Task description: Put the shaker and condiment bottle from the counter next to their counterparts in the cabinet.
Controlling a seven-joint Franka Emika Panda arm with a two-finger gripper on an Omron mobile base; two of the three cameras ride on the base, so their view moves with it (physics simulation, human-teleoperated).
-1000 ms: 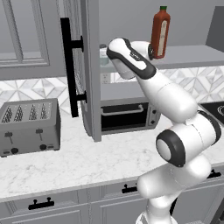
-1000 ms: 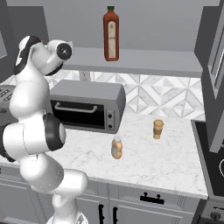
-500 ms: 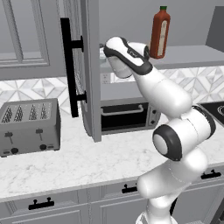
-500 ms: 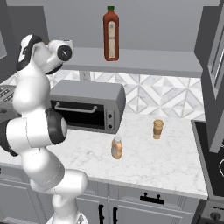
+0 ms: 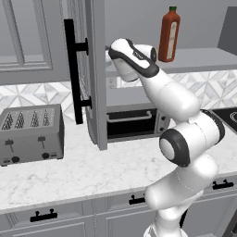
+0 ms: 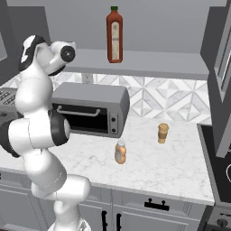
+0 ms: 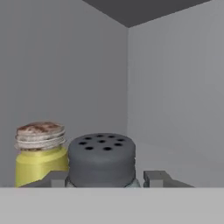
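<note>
Shaker [image 7: 101, 158] on cabinet shelf [image 7: 175, 157] btwn gripper [image 7: 104, 178] tips, jaws apparently parting, yellow jar [image 7: 40, 154] touching at 9 o'clock: risk of tipping shaker into jar if retreat drags a finger.

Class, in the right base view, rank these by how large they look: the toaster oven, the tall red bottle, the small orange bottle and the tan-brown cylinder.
1. Toaster oven
2. Tall red bottle
3. Small orange bottle
4. Tan-brown cylinder
The last two look nearly alike, and the cylinder stands farther back, so their order is unsure.
</note>
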